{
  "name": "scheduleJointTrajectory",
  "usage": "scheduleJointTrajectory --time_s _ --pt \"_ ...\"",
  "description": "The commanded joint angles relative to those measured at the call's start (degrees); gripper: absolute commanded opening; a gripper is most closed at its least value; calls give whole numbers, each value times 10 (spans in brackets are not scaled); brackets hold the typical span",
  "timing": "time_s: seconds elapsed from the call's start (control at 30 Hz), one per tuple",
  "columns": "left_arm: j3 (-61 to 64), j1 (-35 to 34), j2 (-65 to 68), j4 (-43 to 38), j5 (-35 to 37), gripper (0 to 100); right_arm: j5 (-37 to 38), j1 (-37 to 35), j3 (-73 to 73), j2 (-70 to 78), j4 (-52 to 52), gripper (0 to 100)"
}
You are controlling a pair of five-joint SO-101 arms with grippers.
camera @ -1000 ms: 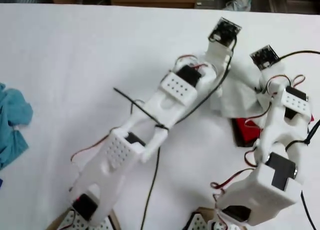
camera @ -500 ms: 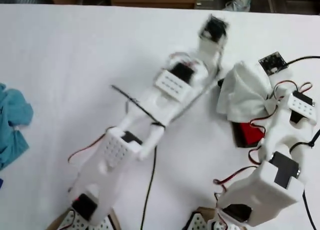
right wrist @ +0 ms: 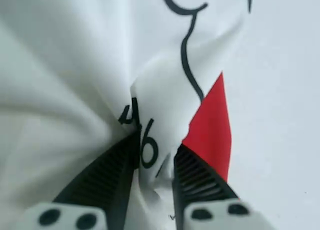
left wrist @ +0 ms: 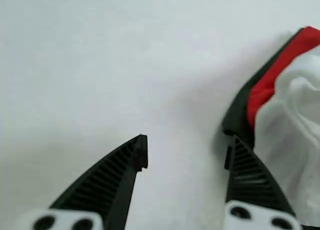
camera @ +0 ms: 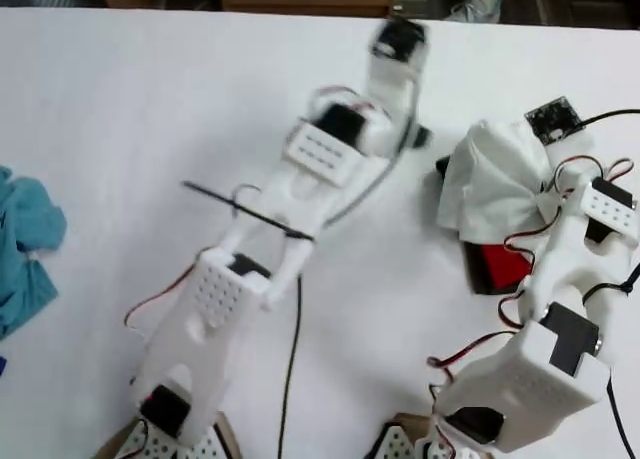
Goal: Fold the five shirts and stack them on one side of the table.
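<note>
Bright, even light casts soft, faint shadows on the table (camera: pixel 150 99).

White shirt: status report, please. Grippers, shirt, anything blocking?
Left gripper open, beside red shirt. Right gripper shut on white shirt, bunched atop the red one. Nothing blocking.

A white shirt (camera: pixel 490 179) with black line print sits bunched and rumpled near the right side of the table (camera: pixel 150 99), one fold pinched in the right gripper (right wrist: pixel 155 151). It rests on a flat red shirt (camera: pixel 497 266), with a black layer (left wrist: pixel 239 109) beneath that. A crumpled teal shirt (camera: pixel 25 244) lies at the left edge, well apart.
</note>
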Motion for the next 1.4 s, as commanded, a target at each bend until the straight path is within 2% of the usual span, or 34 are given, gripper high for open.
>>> scheduleJointTrajectory --time_s 0.0,0.13,0.37,0.43,0.57,0.83,1.0,1.2,1.37 --pt "-95 -53 -27 62 4 273 -33 6 -51 -36 -5 104" --pt "-189 -105 -26 152 3 274 -35 -3 -62 -38 -4 257" --pt "-283 -205 -22 328 -5 272 -58 -7 -84 -65 -4 276" --pt "-285 -241 -25 333 -34 272 -91 -23 -79 -90 15 276" --pt "-288 -305 -27 330 -78 272 -104 -99 -70 -141 147 276" --pt "-288 -391 -27 332 -96 272 -101 -220 25 -205 260 276" --pt "-288 -432 -27 332 -96 272 -98 -208 107 -211 203 276" --pt "-288 -440 -27 333 -96 272 -30 -189 188 -209 91 273" --pt "-288 -439 -27 333 -95 272 -28 -186 224 -209 31 150"
